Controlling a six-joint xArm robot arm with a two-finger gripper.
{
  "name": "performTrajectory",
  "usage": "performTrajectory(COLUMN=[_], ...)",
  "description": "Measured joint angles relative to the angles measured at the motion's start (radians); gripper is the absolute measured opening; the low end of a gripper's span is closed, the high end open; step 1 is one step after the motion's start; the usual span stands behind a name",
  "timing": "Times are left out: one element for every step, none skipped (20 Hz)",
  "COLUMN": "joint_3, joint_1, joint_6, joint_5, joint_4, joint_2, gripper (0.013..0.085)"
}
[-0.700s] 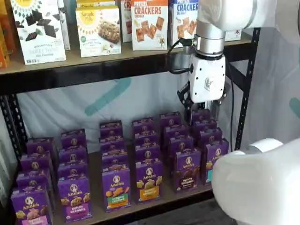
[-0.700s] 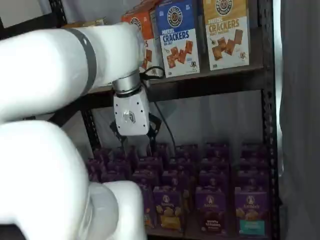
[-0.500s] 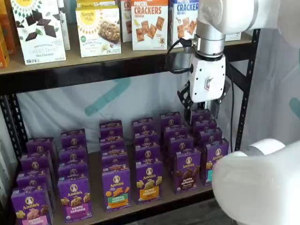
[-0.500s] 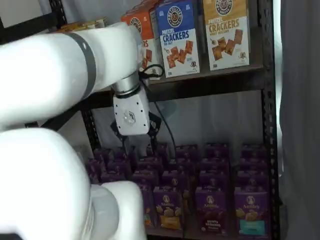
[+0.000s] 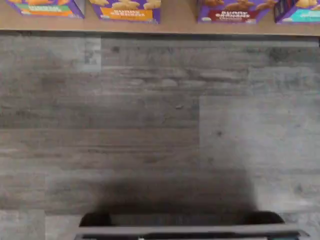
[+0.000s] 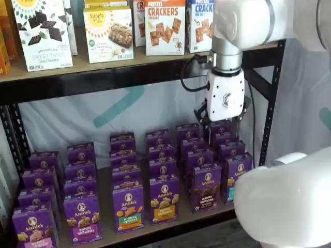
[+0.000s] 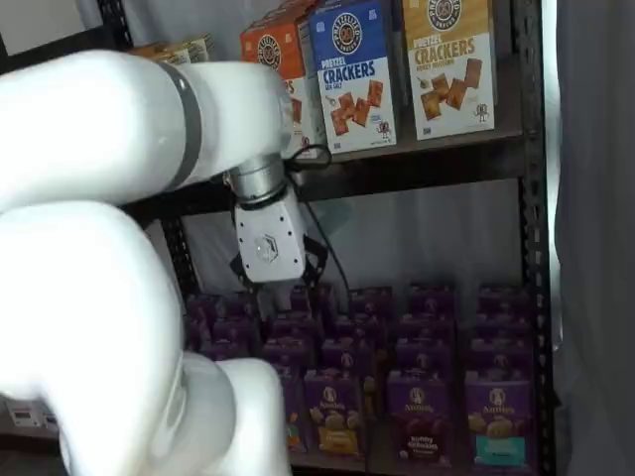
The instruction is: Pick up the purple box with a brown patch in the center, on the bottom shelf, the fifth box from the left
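One purple box (image 6: 206, 188) with a brown band stands upright at the front edge of the bottom shelf (image 6: 106, 182), heading a row of purple cartons; in a shelf view it shows again (image 7: 420, 419). A yellow-banded box (image 6: 165, 199) is just beside it on one side, a teal-banded box (image 6: 237, 175) on the other. From the wrist, the brown-banded front (image 5: 230, 11) shows above grey plank floor (image 5: 150, 125). The gripper (image 6: 223, 129) hangs over the floor in front of the shelf, touching no carton; the fingers are parted, holding nothing. Cracker boxes (image 6: 164, 27) line the upper shelf.
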Motion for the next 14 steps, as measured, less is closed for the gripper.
performTrajectory(joint_3=[0.012, 0.021, 0.029, 0.037, 0.043, 0.051, 0.057, 0.062, 0.066, 0.068, 0.07, 0.071, 0.072, 0.073], joint_1=[-0.004, -0.005, -0.006, -0.006, -0.005, -0.004, -0.003, -0.003, -0.002, -0.002, -0.002, -0.002, -0.003, -0.003], joint_6=[-0.004, -0.005, -0.005, -0.004, -0.001, 0.001, 0.003, 0.005, 0.007, 0.008, 0.008, 0.008, 0.008, 0.01], joint_5=[-0.026, -0.048, -0.069, -0.089, -0.109, -0.133, -0.156, -0.175, -0.192, -0.208, -0.223, -0.236, -0.25, -0.269], joint_4=[0.003, 0.003, 0.002, 0.0, -0.003, -0.006, -0.007, -0.008, -0.008, -0.009, -0.009, -0.008, -0.008, -0.012], joint_2=[0.006, 0.012, 0.02, 0.028, 0.037, 0.05, 0.061, 0.073, 0.084, 0.096, 0.108, 0.121, 0.136, 0.154], gripper=[0.085, 0.085, 0.085, 0.085, 0.085, 0.085, 0.085, 0.085, 0.085, 0.085, 0.085, 0.085, 0.085, 0.085])
